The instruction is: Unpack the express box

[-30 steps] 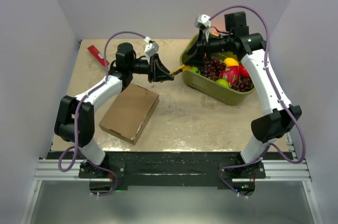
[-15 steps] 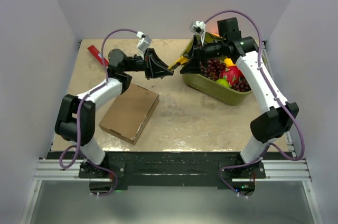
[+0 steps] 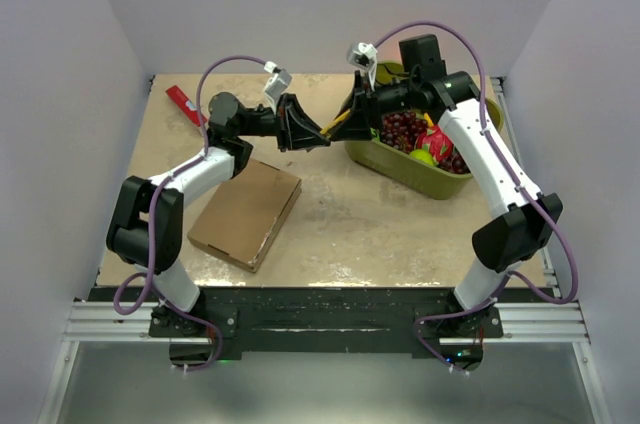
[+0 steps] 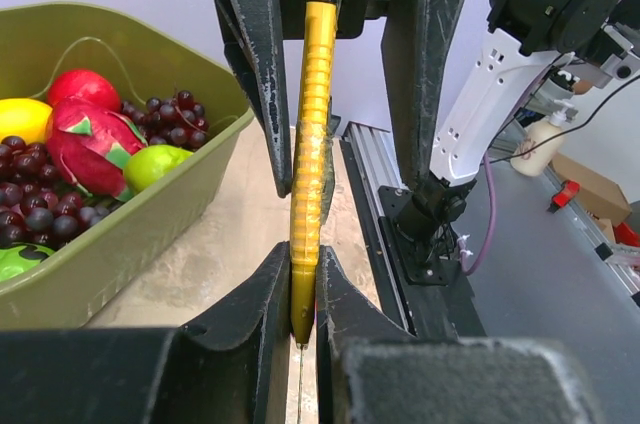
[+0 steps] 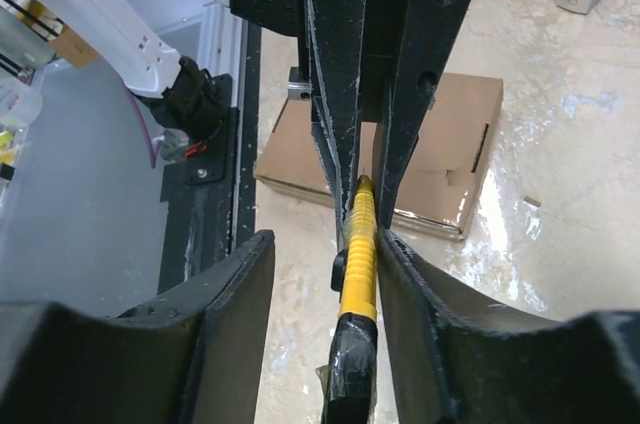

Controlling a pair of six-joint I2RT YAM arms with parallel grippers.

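The express box, a flat brown cardboard mailer, lies shut on the table at the left; it also shows below the jaws in the right wrist view. Above the table's middle, my left gripper is shut on one end of a yellow ribbed knife. My right gripper faces it from the right. Its jaws are open around the knife's black-taped end. One finger lies against the handle and the other stands apart.
An olive-green tub of grapes and other fruit stands at the back right, just behind the right gripper. A red packet lies at the back left corner. White walls close in the table on three sides.
The right arm has swung left from the tub to meet the left gripper, and its jaws now straddle the knife. The left gripper has risen a little, still holding the knife.
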